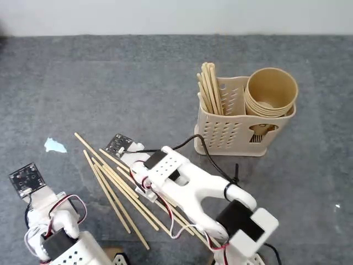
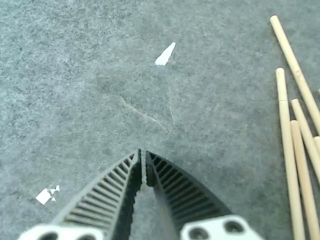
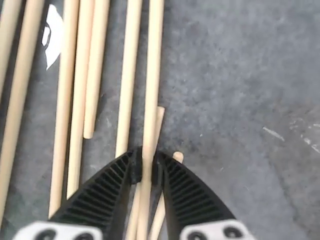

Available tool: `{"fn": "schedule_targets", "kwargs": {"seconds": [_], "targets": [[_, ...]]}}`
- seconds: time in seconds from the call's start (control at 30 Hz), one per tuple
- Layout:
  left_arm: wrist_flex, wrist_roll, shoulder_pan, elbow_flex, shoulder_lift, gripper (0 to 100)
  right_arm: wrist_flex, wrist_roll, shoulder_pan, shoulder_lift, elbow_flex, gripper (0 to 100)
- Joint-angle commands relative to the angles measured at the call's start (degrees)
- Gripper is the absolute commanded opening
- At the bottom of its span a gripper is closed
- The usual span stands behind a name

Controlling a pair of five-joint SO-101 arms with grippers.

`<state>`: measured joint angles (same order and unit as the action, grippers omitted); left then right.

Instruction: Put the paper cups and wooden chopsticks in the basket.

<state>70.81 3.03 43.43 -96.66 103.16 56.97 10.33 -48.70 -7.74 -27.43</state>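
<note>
Right gripper pinches a chopstick running ahead between its tips; left gripper pressed together, chopsticks beside

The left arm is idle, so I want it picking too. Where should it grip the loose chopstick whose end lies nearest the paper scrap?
Probably near its free end: the outermost chopstick lies flat on the mat, and that end stands clear of the other chopsticks. Come straight down from above, fingers across its width, after opening the left gripper, which is shut.
</note>
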Motion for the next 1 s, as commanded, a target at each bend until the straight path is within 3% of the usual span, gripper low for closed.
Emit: {"fn": "schedule_targets", "kwargs": {"seconds": [0.0,0.33,0.63,0.77,0.97], "targets": [[-1.2,-0.6,-0.3,0.4,0.6,1,7.5,0.7,0.7,5.4,6.2,0.8],[-1.2,-0.6,-0.3,0.4,0.6,1,24.8,0.8,0.7,20.4,20.6,0.8],[-1.2,-0.6,-0.3,0.4,0.6,1,34.1,3.2,8.7,27.2,36.3,0.8],[-1.2,-0.6,-0.3,0.4,0.6,1,33.8,3.2,12.9,29.8,43.1,0.8],[-1.2,-0.6,-0.3,0.4,0.6,1,23.6,3.2,19.5,35.5,46.8,0.8]]}}
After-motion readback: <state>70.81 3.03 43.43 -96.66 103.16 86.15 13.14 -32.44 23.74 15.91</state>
